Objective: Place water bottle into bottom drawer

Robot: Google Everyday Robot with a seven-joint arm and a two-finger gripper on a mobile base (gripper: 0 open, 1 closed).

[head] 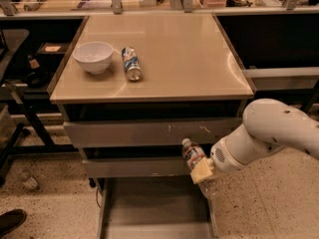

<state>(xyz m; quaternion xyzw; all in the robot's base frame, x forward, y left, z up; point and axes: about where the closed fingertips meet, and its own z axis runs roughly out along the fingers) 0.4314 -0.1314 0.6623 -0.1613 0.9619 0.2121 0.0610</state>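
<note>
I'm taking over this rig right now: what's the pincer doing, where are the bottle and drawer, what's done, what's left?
The pincer is shut on the water bottle, cap tilted up-left, in front of the middle drawer front.
The bottom drawer is pulled open below, with the bottle above its right side.
Done: bottle grasped, drawer open.
Left: lower bottle into the drawer, release, withdraw.

The pincer (202,171) sits at the end of the white arm, low at the right of the cabinet, closed round the water bottle (192,153); the bottle leans with its cap up and to the left, in front of the middle drawer front (134,167); below, the bottom drawer (154,208) stands pulled out; the bottle's lower end seems to hang over the drawer's right wall; on the worktop (189,59) a white bowl (93,57) stands just beside a soda can (131,63) lying on its side.
</note>
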